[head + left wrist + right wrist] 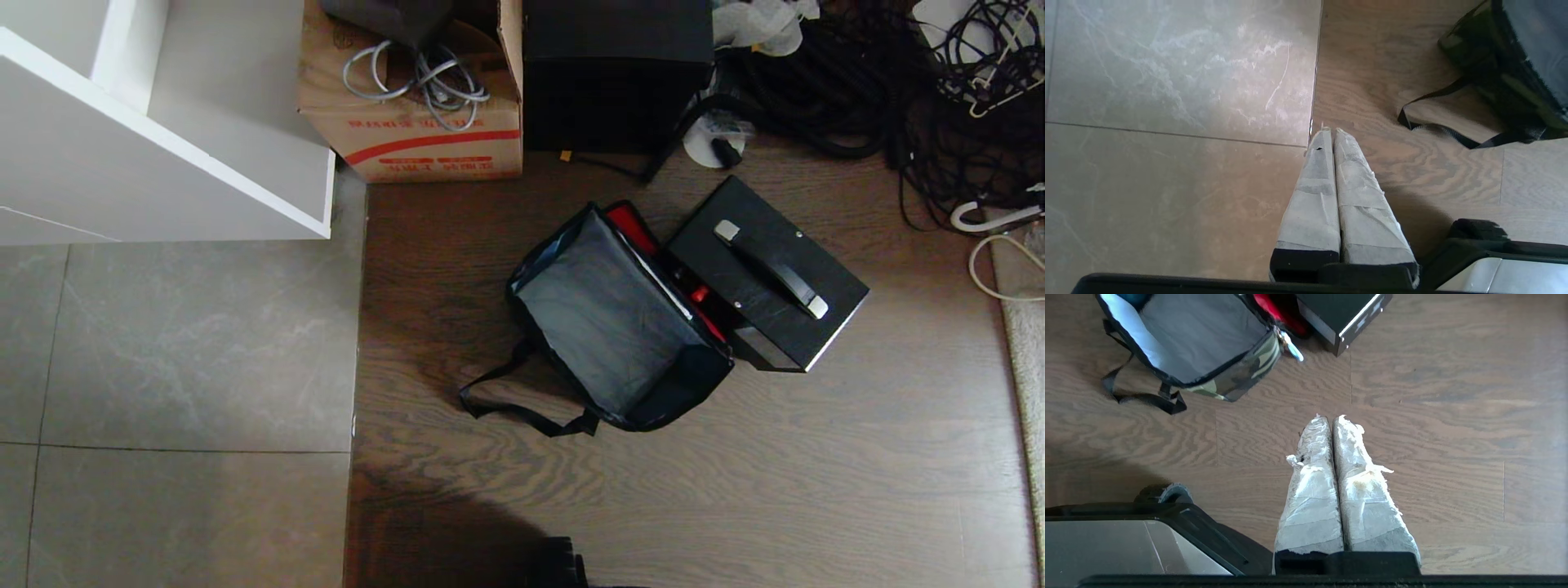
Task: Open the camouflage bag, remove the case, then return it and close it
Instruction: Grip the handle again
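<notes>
You see the camouflage bag [612,327] lying open, long axis diagonal, apparently touching the parallel case [767,273]; both grippers' jaws are fully closed, empty.

- Bare wood floor [735,490] lies open on the near side of the camouflage bag [620,327].
- The case [767,273] touches the bag's right side.
- Behind: cardboard box [416,122], black box [616,73], cable tangle [898,90].

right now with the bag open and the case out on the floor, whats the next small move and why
Probably reach the right gripper, now shut and empty over bare floor, toward the handle of the case. The case stands beside the open camouflage bag, so returning it comes next. The left gripper is shut too.
</notes>
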`<state>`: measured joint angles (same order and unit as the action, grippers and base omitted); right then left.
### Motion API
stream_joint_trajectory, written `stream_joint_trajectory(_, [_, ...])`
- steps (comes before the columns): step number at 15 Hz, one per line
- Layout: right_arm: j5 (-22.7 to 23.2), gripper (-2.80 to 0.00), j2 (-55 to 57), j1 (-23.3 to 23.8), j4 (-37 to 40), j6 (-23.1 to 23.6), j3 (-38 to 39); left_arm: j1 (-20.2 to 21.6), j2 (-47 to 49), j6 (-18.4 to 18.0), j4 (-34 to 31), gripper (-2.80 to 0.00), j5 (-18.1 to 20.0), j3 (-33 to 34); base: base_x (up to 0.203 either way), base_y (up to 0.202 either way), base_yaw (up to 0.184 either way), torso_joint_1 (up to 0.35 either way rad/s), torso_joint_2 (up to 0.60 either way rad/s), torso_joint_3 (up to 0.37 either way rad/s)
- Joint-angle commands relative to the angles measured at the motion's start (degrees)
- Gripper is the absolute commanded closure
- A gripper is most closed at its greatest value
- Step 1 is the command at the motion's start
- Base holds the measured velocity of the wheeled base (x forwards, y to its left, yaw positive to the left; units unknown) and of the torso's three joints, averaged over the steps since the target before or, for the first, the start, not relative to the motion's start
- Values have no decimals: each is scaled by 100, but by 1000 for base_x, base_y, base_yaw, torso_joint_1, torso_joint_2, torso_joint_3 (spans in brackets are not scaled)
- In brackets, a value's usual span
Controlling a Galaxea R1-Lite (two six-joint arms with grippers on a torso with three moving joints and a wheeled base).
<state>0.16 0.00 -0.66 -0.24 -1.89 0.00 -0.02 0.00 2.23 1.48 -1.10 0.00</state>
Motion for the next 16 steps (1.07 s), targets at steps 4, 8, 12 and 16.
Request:
stream_joint_trajectory(4, [2,0,8,-4,-3,4,0,-1,0,5,2,0,-4,49,0,0,0,0,3,141])
stream_joint_trajectory(8, [2,0,9,-4,-5,4,2,-6,0,0,2,0,-4,44,0,0,0,1,1,17])
stream_joint_trajectory(12, [2,0,9,-4,-2,-4,0,-6,0,3,2,0,-4,46,0,0,0,3,4,110])
stream_joint_trajectory(16, [2,0,9,-4,-2,-4,0,-6,0,-4,2,0,-4,47,0,0,0,3,2,32])
